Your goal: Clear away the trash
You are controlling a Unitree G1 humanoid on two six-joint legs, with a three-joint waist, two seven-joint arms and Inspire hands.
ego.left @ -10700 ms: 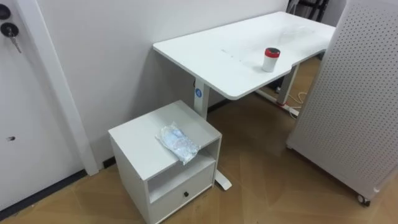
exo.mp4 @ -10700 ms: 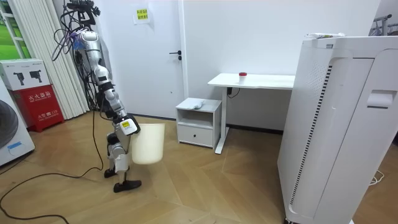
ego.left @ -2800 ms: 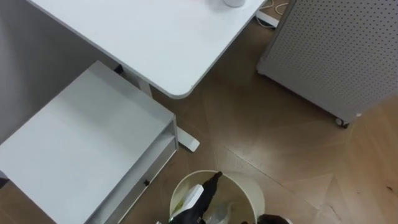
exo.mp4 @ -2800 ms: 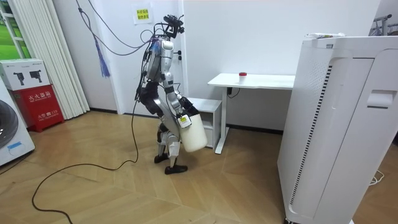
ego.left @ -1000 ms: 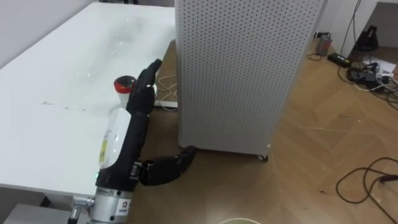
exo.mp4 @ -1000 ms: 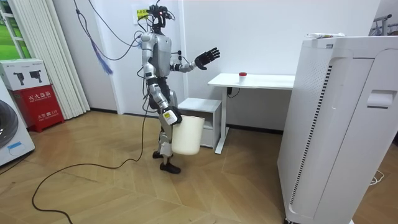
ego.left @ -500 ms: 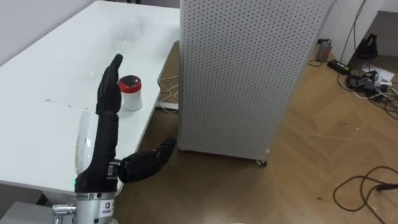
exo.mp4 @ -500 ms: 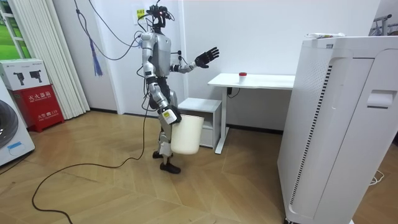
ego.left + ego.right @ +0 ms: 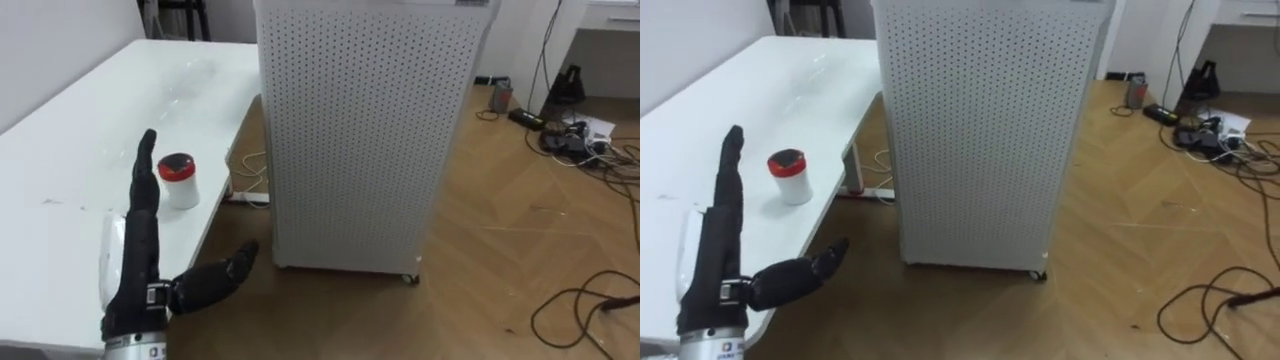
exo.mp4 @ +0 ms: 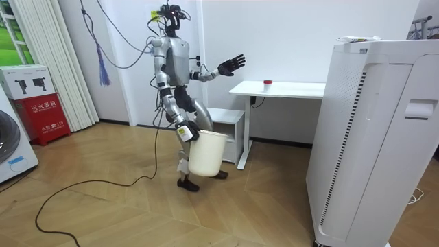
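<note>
Bench (image 9: 70, 150), smooth white, carries a round red-lidded jar (image 9: 179, 182); black left robot hand (image 9: 140, 258) wide open near it. Room view adds cream bucket (image 10: 206, 156) at right robot hand (image 10: 185, 133), grip I cannot tell.

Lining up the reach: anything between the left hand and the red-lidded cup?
Nothing; bare white table between left hand and red-lidded cup, in the left eye view.

Left hand (image 9: 720, 250) flat, outstretched — red-lidded cup (image 9: 790, 177) nearby
</note>
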